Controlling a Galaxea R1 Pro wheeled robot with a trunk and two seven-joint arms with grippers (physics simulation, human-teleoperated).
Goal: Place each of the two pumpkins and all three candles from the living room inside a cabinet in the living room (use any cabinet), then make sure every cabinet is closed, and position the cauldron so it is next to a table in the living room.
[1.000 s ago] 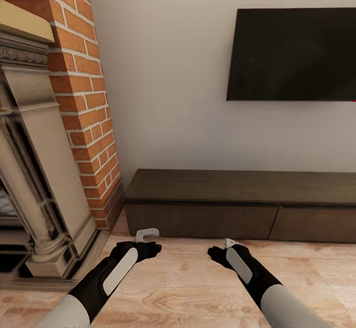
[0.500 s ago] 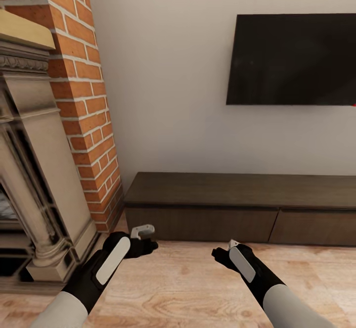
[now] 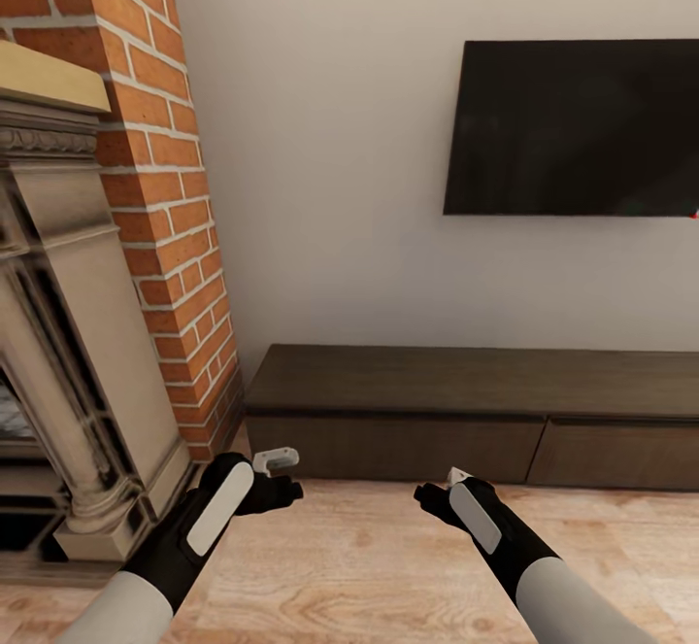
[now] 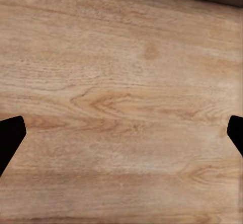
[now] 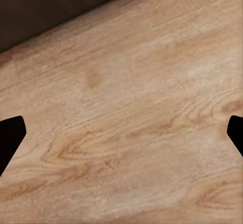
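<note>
Head view tilted up slightly vs 1 s ago; cabinet [image 3: 466, 416] shut; both claws, left claw [image 3: 275, 474] and right claw [image 3: 442, 491], spread, empty; approach phase.

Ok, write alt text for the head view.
Two black robot arms, left gripper and right gripper, reach over a wooden floor toward a low dark cabinet with shut drawers. A brick fireplace stands left; a television hangs above.

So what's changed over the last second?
The whole view has shifted, so the camera moved, not the room. The left gripper drew back a little toward the robot; the right gripper barely moved. Both hold nothing. The cabinet stays closed.
</note>
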